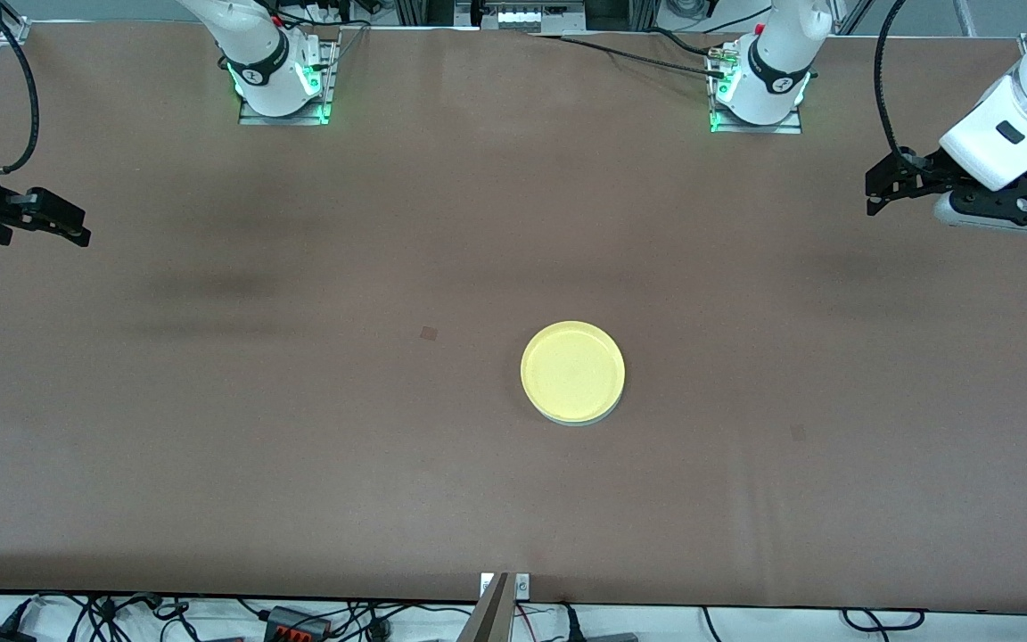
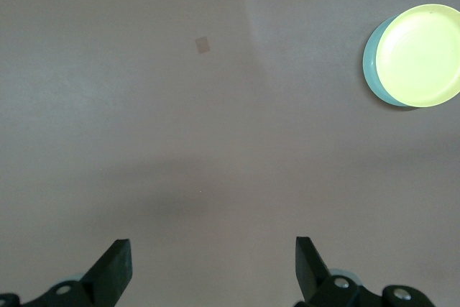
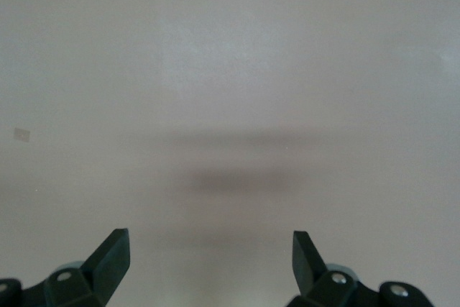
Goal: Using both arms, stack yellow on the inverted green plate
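In the front view, the yellow plate (image 1: 572, 370) sits on the green plate (image 1: 587, 419) mid-table, while both arms wait high at the table's ends. The left wrist view shows the left gripper (image 2: 212, 267) spread wide over bare brown table (image 2: 215, 141), well apart from the plates. The right wrist view shows the right gripper (image 3: 210, 260) spread wide too.

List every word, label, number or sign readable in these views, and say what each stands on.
None can be read.
Round black marks on the two arm bases: too small to read.
The yellow plate, the green plate under it and the table carry no text.
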